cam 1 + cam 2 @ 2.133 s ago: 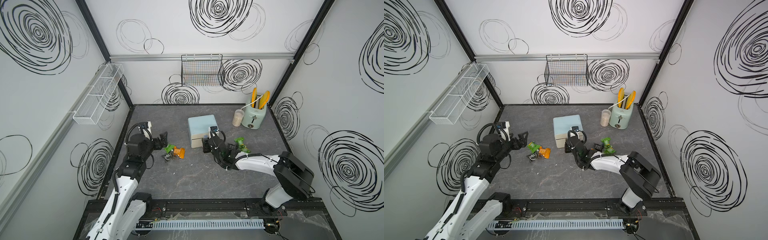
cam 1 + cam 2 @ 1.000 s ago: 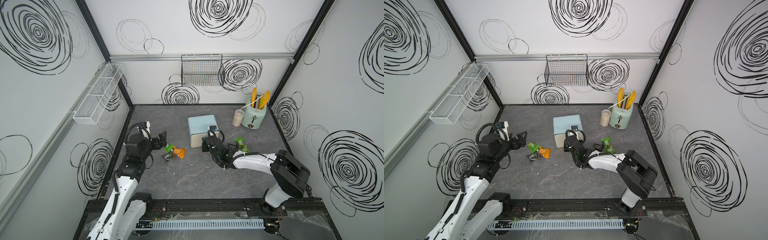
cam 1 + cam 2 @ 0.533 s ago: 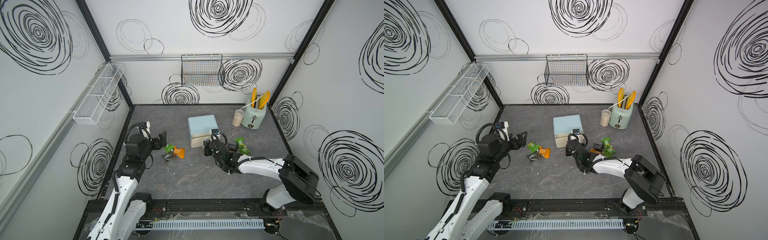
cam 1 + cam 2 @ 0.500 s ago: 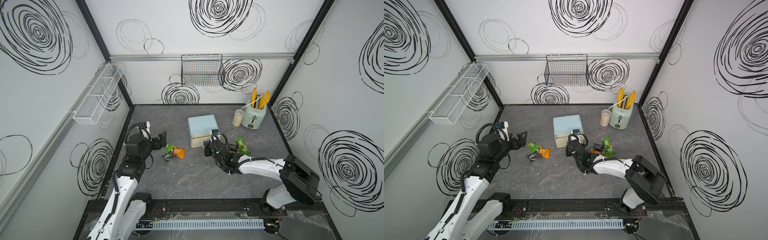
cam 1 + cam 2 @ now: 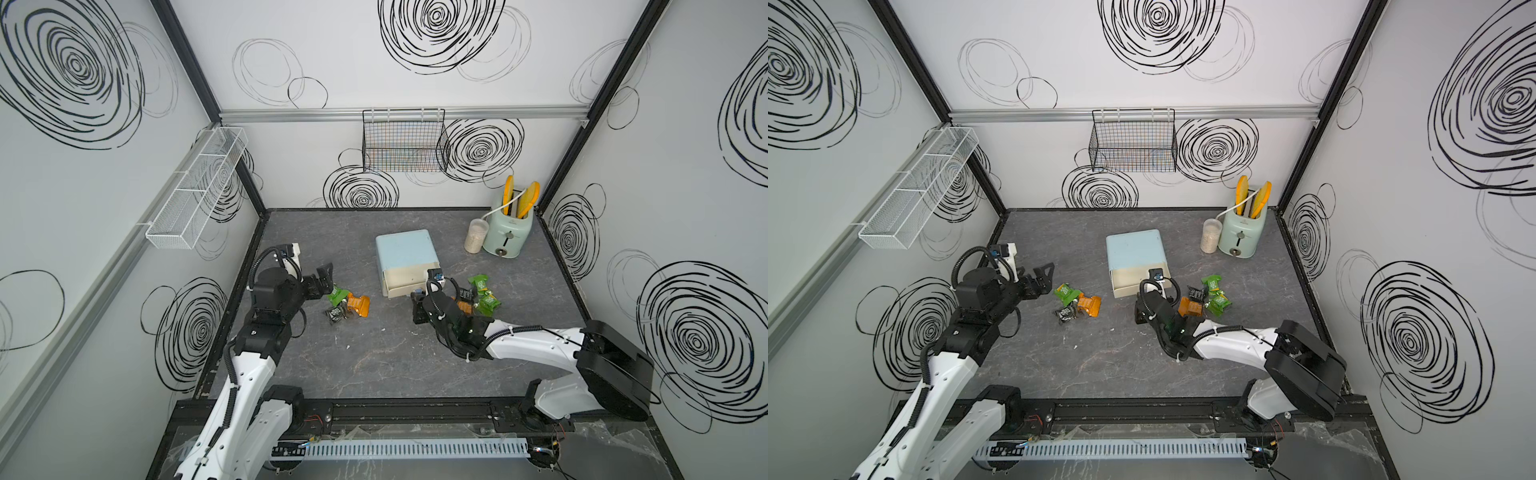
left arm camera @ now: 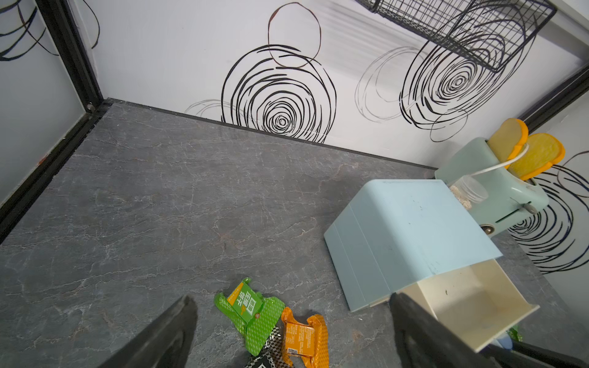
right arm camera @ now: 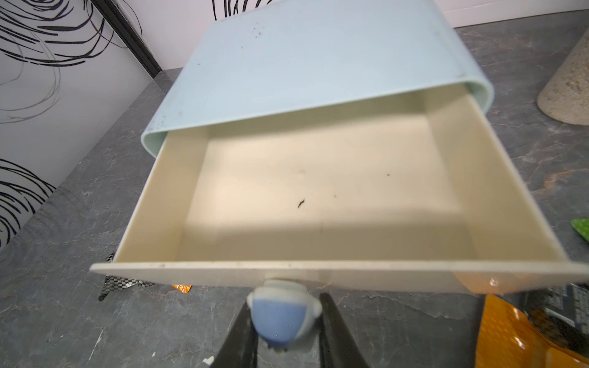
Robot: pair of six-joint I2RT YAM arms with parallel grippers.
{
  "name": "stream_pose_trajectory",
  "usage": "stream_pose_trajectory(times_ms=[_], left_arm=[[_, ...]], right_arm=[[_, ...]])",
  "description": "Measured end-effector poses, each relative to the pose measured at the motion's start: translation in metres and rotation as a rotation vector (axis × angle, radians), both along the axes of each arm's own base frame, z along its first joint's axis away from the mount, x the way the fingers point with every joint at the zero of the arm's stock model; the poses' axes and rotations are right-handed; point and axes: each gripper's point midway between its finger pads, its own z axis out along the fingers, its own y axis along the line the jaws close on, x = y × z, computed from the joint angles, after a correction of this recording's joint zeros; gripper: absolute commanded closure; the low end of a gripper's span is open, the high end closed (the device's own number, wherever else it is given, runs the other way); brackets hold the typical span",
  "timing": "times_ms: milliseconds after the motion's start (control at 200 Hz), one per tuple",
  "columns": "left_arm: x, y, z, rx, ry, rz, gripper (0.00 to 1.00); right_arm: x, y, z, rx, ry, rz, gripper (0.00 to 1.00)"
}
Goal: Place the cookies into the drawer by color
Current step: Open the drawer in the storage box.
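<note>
The drawer chest (image 5: 405, 249) sits mid-table. Its pale-blue shell holds just one drawer (image 7: 318, 266). It is cream and stands well out of the shell, with a few dark specks on its floor.

Only the right wrist view shows the grip: the right gripper (image 7: 283, 302) is closed narrowly on the round blue knob (image 7: 280, 321), one finger on each side. In both top views that pincer is buried under its own wrist.

Cookies lie in two heaps on the table. Left of the chest are a green packet (image 5: 336, 294), an orange packet (image 5: 360, 305) and a black packet (image 5: 336, 314). The left wrist view cuts the black one off at its edge. Just beside this heap, the left gripper (image 5: 324, 280) gapes wide, holding nothing. Right of the chest lie two more green packets (image 5: 484, 293) and a second black packet (image 5: 465, 293), and a second orange packet (image 7: 510, 337) lies half hidden behind the right arm.
</note>
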Motion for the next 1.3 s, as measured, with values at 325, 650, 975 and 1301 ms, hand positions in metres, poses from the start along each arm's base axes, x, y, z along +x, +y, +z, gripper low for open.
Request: stream_pose_trajectory(times_ms=[325,650,975,1301], left_arm=[[0.0,0.0,0.0,0.0,0.0,0.002,0.02],[0.0,0.0,0.0,0.0,0.0,0.002,0.02],[0.0,0.0,0.0,-0.001,0.001,0.001,0.02],[0.0,0.0,0.0,-0.004,0.002,0.0,0.02]], right_arm=[[-0.005,-0.003,-0.004,-0.011,0.009,0.004,0.68],[-0.005,-0.003,-0.01,-0.031,0.017,0.008,0.46],[-0.007,-0.004,-0.013,-0.053,0.025,0.018,0.16],[-0.017,-0.025,0.015,-0.062,-0.046,0.041,0.09]])
